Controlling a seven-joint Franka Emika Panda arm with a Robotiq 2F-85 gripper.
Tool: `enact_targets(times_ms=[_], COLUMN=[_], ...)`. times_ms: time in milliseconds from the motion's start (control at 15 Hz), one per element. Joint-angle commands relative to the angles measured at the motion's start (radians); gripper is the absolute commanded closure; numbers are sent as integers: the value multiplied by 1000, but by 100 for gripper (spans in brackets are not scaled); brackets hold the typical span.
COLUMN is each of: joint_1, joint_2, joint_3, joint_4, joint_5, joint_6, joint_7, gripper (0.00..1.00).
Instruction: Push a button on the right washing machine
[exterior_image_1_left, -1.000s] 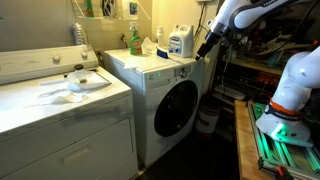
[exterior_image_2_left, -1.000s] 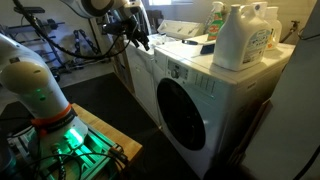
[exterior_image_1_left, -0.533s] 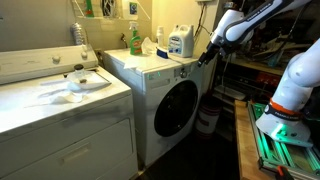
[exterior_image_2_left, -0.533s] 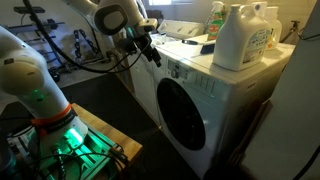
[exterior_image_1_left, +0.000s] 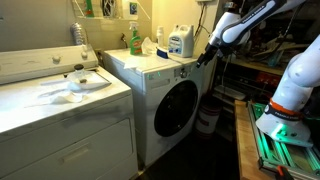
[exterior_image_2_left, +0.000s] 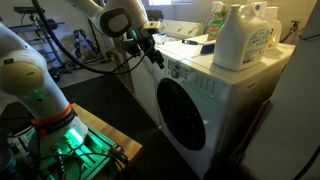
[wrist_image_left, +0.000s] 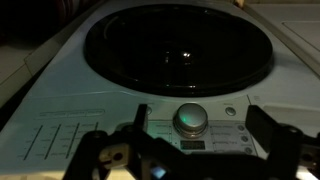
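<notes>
The right washing machine is the white front-loader with a round dark porthole door; it also shows in an exterior view. My gripper hangs just in front of its control strip at the upper front corner, as the exterior view also shows. In the wrist view the gripper is open and empty. Its two dark fingers straddle a round silver knob on the control strip, with small buttons beside it. I cannot tell whether a finger touches the panel.
A white top-loader stands beside the front-loader. Detergent bottles and a green bottle stand on the front-loader's top. A lit robot base and a wooden platform lie on the floor side.
The gripper came down and in toward the front-loader's control strip over the last second. It has hardly moved in the last half second.
</notes>
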Motion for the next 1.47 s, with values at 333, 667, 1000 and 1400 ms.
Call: enact_targets(times_ms=[333, 667, 1000, 1400], joint_1=[17, 20, 7, 12], joint_2=[284, 419, 536, 627], joint_3=[-77, -79, -72, -75], joint_4=[224, 310, 399, 468], joint_5=[114, 208, 224, 208], joint_6=[-67, -37, -22, 11], joint_7=[24, -1, 4, 25], gripper=[51, 89, 100, 100])
